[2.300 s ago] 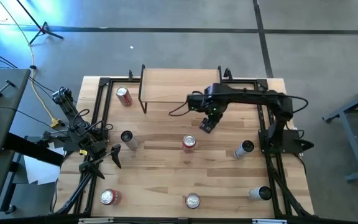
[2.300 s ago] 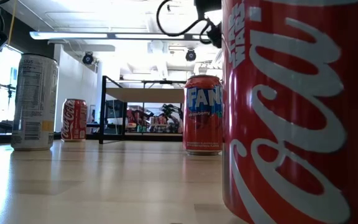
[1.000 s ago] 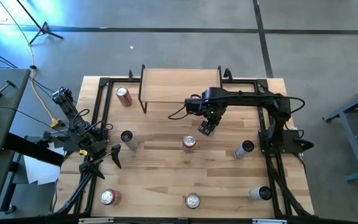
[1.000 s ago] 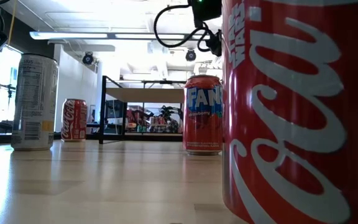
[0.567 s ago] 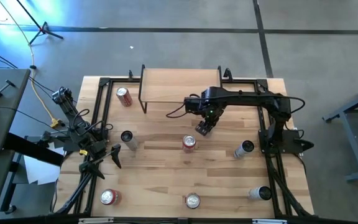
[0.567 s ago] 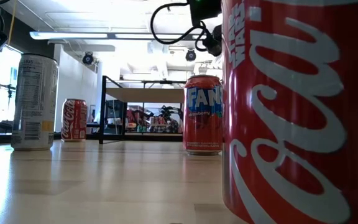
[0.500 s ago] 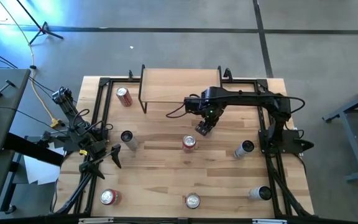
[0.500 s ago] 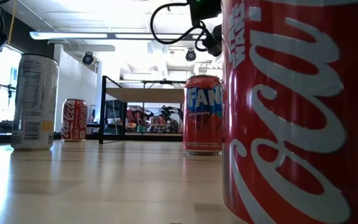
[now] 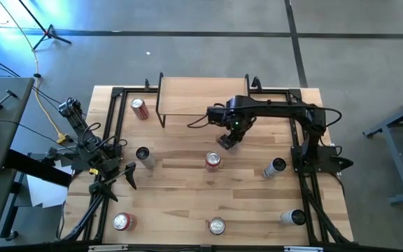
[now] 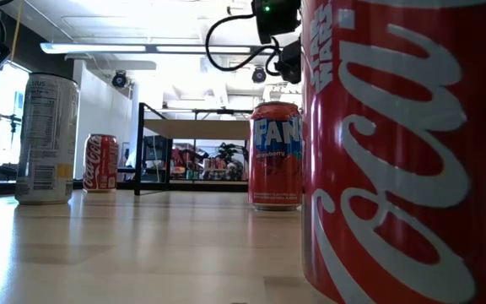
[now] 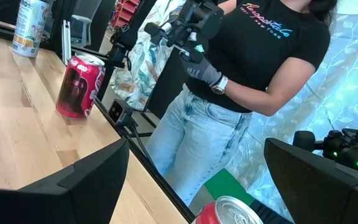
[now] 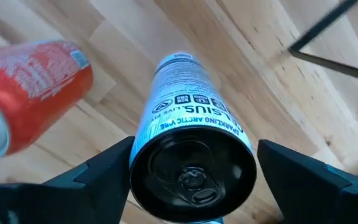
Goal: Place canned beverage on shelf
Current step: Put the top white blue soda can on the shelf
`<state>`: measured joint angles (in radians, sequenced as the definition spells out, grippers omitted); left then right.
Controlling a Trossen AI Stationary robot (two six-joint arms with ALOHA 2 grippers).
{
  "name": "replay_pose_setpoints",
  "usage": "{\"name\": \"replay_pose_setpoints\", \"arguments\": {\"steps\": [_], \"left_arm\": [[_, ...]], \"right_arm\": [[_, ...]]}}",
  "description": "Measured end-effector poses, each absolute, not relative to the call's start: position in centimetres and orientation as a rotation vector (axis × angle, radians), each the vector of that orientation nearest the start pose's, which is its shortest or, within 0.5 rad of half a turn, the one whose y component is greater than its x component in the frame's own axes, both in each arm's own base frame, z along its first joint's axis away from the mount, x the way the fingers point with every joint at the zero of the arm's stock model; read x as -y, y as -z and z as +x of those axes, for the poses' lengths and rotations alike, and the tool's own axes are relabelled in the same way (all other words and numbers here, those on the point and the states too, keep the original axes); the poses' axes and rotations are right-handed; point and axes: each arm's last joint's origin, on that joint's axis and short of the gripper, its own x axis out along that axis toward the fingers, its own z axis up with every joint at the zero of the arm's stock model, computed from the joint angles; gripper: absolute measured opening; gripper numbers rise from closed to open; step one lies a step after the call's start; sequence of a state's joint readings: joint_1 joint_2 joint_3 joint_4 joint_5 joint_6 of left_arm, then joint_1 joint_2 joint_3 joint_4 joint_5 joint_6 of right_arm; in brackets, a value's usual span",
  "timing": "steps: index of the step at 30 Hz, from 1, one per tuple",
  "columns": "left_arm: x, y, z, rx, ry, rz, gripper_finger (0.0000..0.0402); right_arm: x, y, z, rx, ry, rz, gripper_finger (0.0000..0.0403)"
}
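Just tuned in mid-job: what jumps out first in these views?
A red cola can stands right against the low camera and fills the right of that view. The right gripper hangs open just in front of the shelf, with a black-topped white can framed between its fingers, untouched. In the left wrist view, a person in a black T-shirt stands close by.

A huge red cola can [image 10: 403, 152] fills the right of the low view, cut off by its edges
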<state>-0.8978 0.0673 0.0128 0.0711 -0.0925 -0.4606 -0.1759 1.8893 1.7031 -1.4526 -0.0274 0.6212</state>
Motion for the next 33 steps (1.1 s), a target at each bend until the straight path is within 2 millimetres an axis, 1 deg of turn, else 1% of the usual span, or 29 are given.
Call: {"name": "replay_pose_setpoints", "arguments": {"steps": [7, 12, 17, 20, 24, 30, 33], "left_arm": [[7.7, -17.0, 6.5, -0.17, 0.795, -0.444, 0.036], [7.7, -16.9, 6.5, -0.171, 0.795, -0.443, 0.036], [7.7, -16.9, 6.5, -0.171, 0.795, -0.444, 0.036], [7.7, -16.9, 6.5, -0.171, 0.795, -0.443, 0.036], [7.7, -16.9, 6.5, -0.171, 0.795, -0.443, 0.036], [7.7, -16.9, 6.5, -0.17, 0.794, -0.444, 0.036], [7.7, -17.0, 6.5, -0.17, 0.795, -0.444, 0.036]], "right_arm": [[6.2, -27.2, 34.1, -1.547, 0.69, 0.664, 0.0359], [5.4, -27.5, 34.1, -1.52, 0.749, 0.71, 0.0366], [4.1, -28.8, 33.5, -1.428, 0.839, 0.749, 0.0366], [2.6, -29.9, 33.1, -1.339, 0.912, 0.76, 0.0366], [0.3, -30.7, 32.9, -1.199, 1.026, 0.784, 0.0366], [-3.8, -30.9, 32.7, -0.921, 1.181, 0.743, 0.0366], [-5.9, -30.8, 32.3, -0.816, 1.236, 0.73, 0.0366]]}}
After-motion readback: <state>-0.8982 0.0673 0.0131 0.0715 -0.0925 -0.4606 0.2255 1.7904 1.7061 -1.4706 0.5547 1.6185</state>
